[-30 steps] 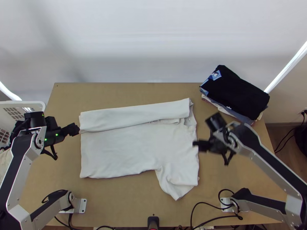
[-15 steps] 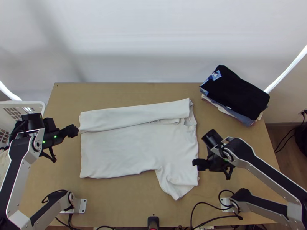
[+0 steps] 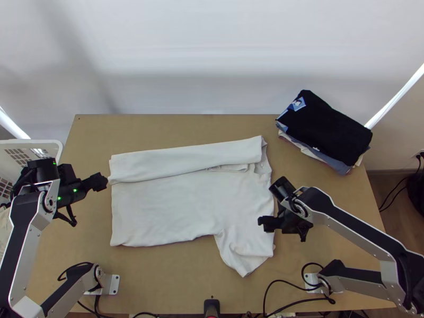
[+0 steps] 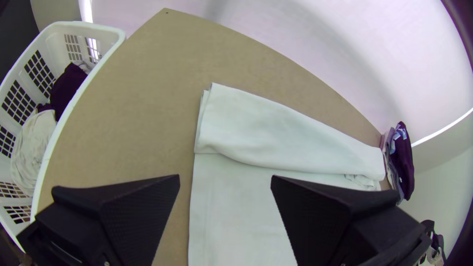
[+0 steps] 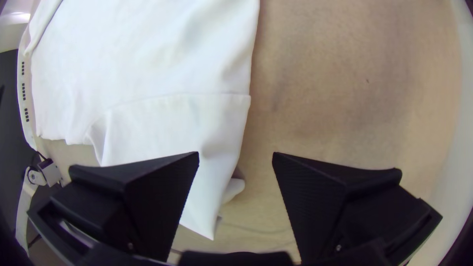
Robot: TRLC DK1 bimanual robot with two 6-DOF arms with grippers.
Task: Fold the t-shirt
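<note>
While the t-shirt [image 3: 164, 212] lies on the counter [image 3: 159, 275], left gripper [image 3: 100, 182] open at its 9 o'clock, right gripper [image 3: 264, 223] open at 4, pinching one layer could totally bunch the 5 o'clock sleeve [image 3: 244, 252].

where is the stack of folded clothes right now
In the top view, the stack sits at the far right corner of the table, to the right of the white t-shirt.

A black garment [image 3: 328, 127] hides most of the folded clothes [image 3: 337, 164] beneath it at the table's [image 3: 201, 127] far right corner, as the right gripper [image 3: 263, 223] covers part of the white t-shirt [image 3: 175, 212]; the top view's left edge crops a basket [image 3: 32, 142].
</note>
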